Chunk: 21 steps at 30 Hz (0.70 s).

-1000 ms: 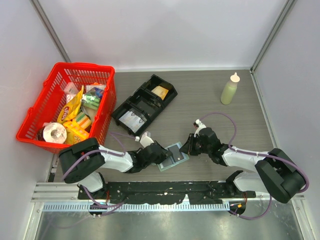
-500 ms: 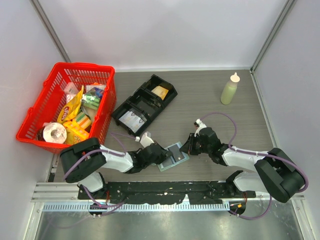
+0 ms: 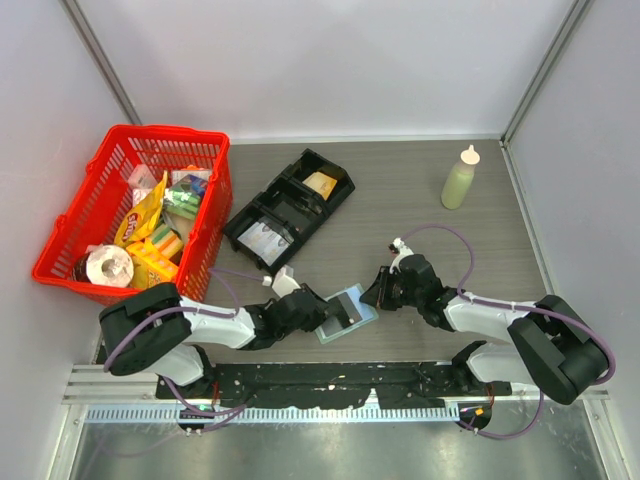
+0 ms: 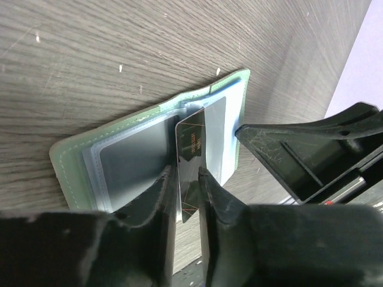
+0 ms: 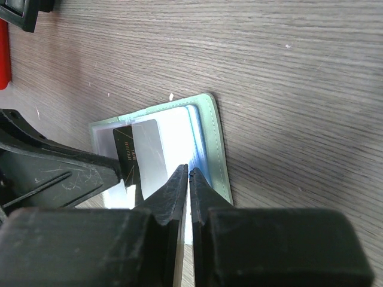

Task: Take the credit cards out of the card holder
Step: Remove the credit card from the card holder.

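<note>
Left end effector [image 4: 187,176] | arm low, outstretched | fingers slightly open around credit card [image 4: 191,140] at card holder [image 4: 69,162]

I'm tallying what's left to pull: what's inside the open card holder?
A dark card, between the slightly open left fingers, sticks partly out of the card holder. A grey card shows in the clear sleeves. Any cards under those are covered.

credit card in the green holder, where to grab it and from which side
Pinch the free end of the credit card across its flat faces, from the left arm's side: that end tilts up clear of the card holder, where the left gripper's open fingers are around it.
</note>
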Each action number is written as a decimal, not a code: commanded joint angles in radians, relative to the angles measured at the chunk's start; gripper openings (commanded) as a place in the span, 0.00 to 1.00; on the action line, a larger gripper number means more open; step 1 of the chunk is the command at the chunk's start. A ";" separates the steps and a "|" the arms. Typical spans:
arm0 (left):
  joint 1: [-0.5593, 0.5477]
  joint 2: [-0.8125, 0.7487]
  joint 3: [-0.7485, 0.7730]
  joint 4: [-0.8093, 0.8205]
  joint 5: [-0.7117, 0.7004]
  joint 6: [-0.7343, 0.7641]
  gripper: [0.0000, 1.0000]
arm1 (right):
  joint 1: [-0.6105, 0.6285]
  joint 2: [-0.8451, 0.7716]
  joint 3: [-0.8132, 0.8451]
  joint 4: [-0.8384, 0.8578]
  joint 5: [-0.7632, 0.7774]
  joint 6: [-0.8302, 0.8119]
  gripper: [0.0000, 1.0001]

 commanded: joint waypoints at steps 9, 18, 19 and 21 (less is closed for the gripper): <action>-0.002 0.068 0.023 0.021 0.023 -0.012 0.36 | -0.007 0.021 -0.016 -0.048 0.017 -0.011 0.08; -0.002 0.065 -0.010 0.046 0.008 -0.050 0.06 | -0.009 0.022 -0.019 -0.042 0.015 -0.006 0.07; -0.002 0.054 -0.016 0.044 0.002 -0.050 0.02 | -0.009 0.022 -0.019 -0.042 0.017 -0.006 0.07; -0.002 0.034 -0.026 0.034 -0.006 -0.050 0.00 | -0.009 0.024 -0.022 -0.042 0.021 -0.006 0.08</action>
